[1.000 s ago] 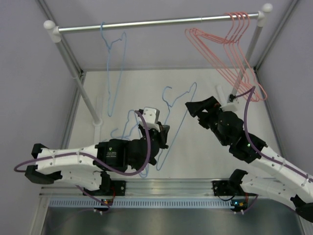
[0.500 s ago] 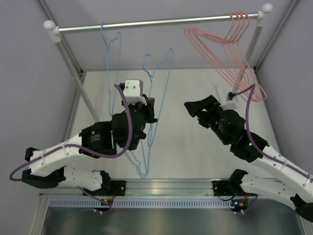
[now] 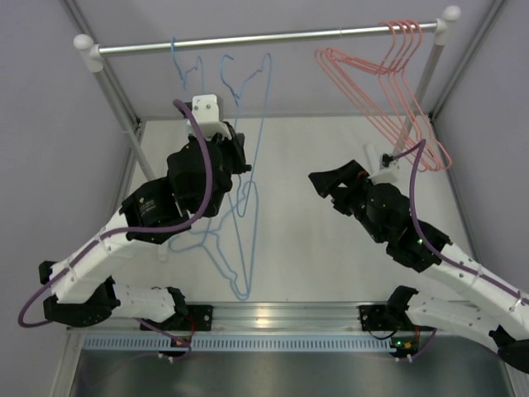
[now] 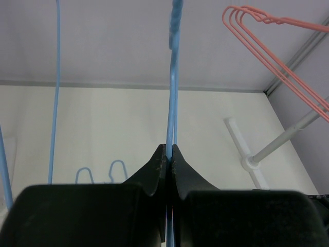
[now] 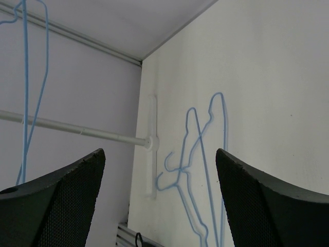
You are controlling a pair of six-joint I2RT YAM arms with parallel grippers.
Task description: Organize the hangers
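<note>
Pale walls close in on three sides of the white table (image 3: 331, 248), and a silver rail (image 3: 273, 37) spans the back. The left gripper (image 4: 168, 156) is pinched tight on a blue hanger (image 4: 174, 77), its hook rising above the fingers, just short of the rail. Just left of the fingers hangs another blue hanger (image 3: 175, 56). The two could tangle, or the thin wire could swivel in the pinch and miss. Bare rail runs well right of the fingers, up to the pink hangers (image 3: 374, 106). The right gripper (image 3: 324, 188) gapes, holding nothing. More blue hangers (image 3: 240, 291) lie on the table below.
</note>
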